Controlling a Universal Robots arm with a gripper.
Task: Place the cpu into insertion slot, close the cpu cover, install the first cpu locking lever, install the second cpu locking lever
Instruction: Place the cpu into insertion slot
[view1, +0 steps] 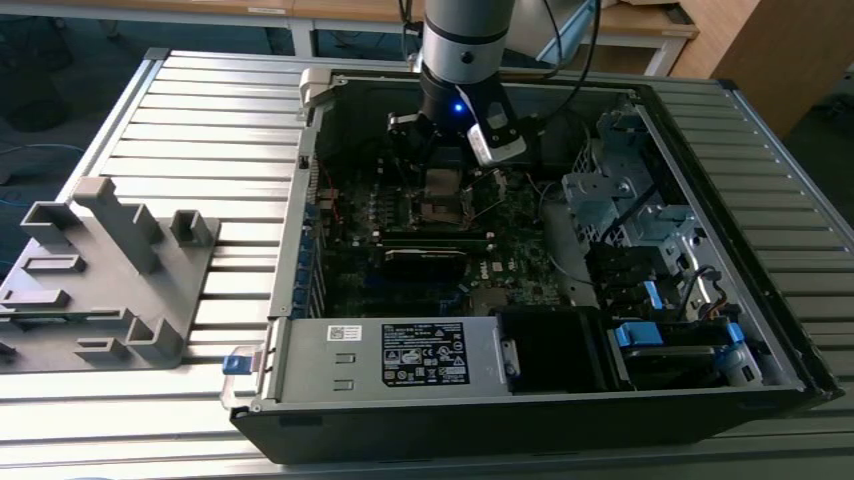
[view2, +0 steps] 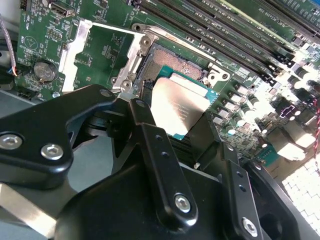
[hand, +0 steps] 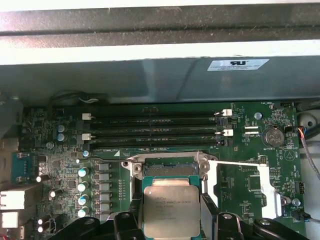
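Gripper is clamped on the cpu by two opposite edges. The chip sits over the near part of the insertion slot, contact can't tell, and the cpu cover is swung open just beside. Risk as I read it: the chip looks offset from the slot's silver rim, so letting go here could drop a corner onto the contacts or leave it riding the rim. Second wrist view gives finger contact obliquely, first wrist view gives the square-on overlap with a strip of slot uncovered beyond the chip, and exterior view adds the arm reaching down into the open computer case.
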